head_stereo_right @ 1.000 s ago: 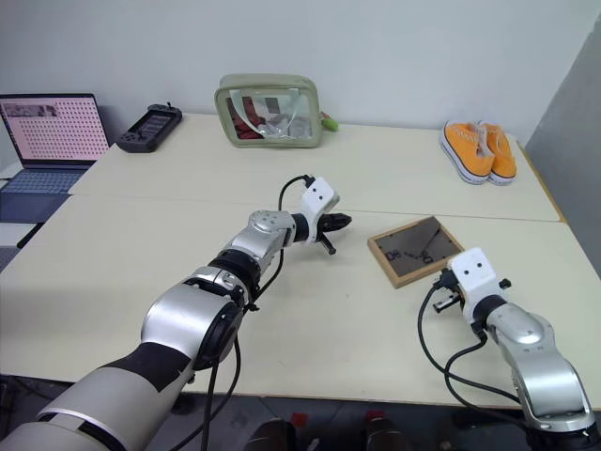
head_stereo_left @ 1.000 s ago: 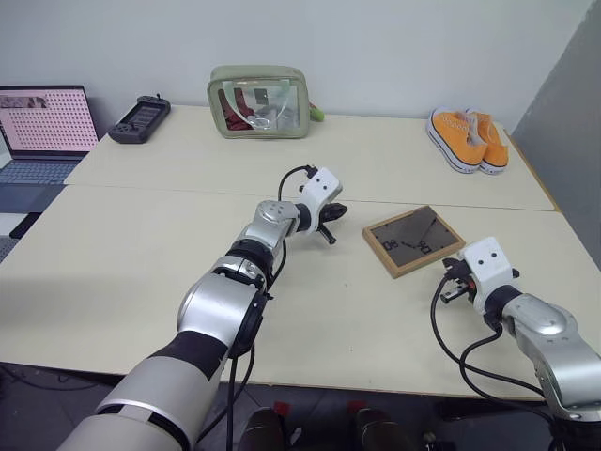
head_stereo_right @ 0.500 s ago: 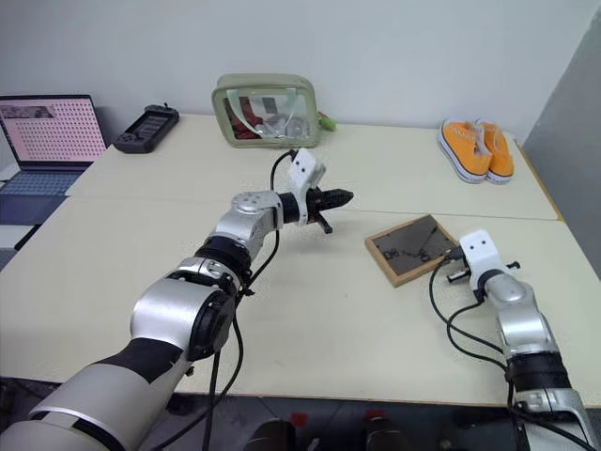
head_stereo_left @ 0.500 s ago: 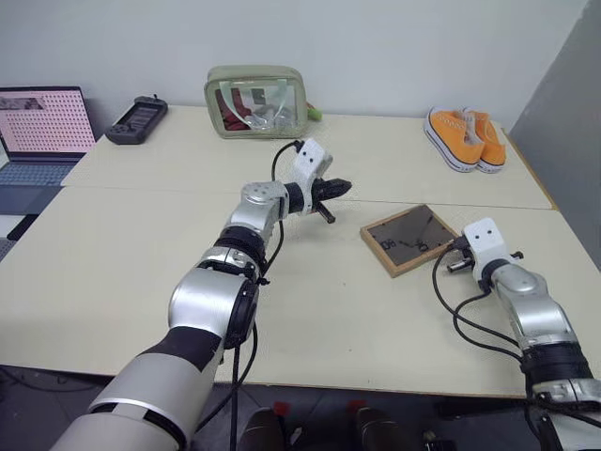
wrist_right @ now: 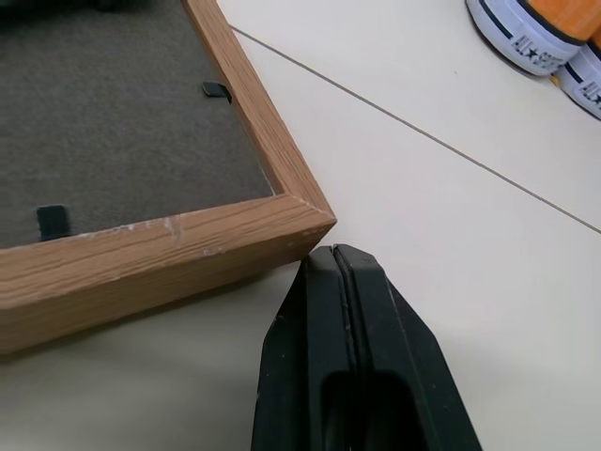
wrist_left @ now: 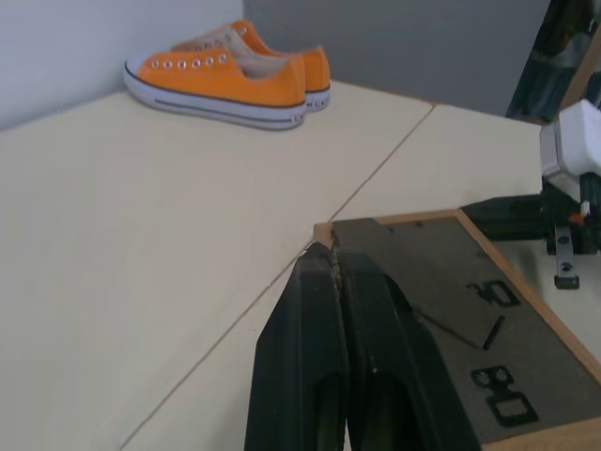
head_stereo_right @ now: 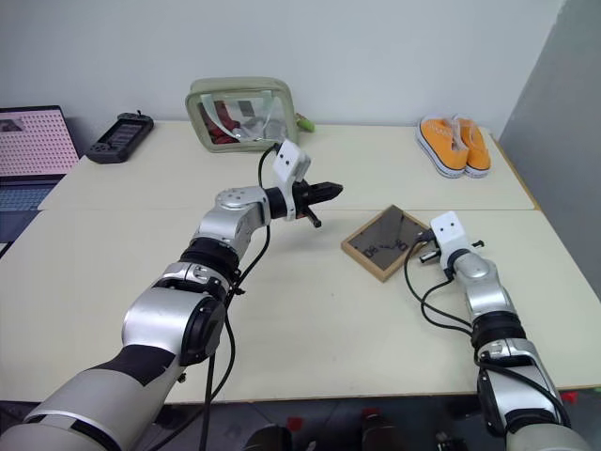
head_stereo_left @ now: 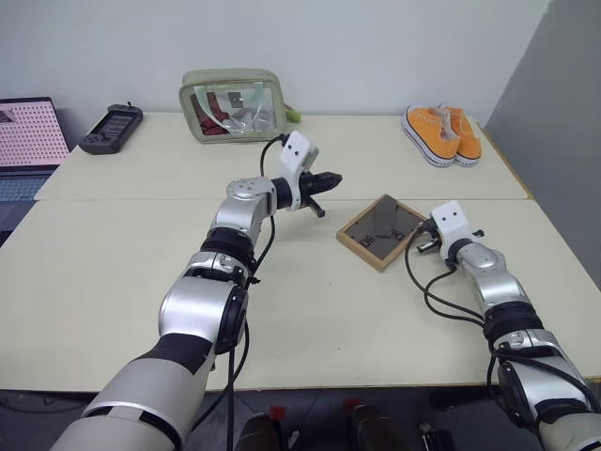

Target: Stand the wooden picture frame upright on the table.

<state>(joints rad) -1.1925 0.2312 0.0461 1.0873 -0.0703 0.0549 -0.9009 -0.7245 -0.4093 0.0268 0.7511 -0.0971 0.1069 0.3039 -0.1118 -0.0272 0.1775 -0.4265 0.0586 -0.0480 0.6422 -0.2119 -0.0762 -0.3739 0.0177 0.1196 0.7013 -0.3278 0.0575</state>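
Frame: small rectangular light-wood picture frame (head_stereo_left: 379, 230), lying flat, dark grey back up, on pale cream counter (head_stereo_left: 113, 272) near seam. Right gripper (wrist_right: 333, 268), jaws closed and empty, just beside frame's corner, likely to nudge or lift. Left gripper (head_stereo_left: 324, 179), jaws closed, raised nearby, empty.

Even, diffuse indoor light falls from above, leaving the worktop (head_stereo_left: 113, 272) bright and nearly free of glare. Shadows are soft and short: a faint one lies under the wooden picture frame (head_stereo_left: 380, 231) and beneath the arms. Head views are sharp across the scene (only slight bowing toward the edges). In the wrist views each near tool, such as the right tool (wrist_right: 349, 272), looks soft and dark, while the frame's wood grain is crisp.
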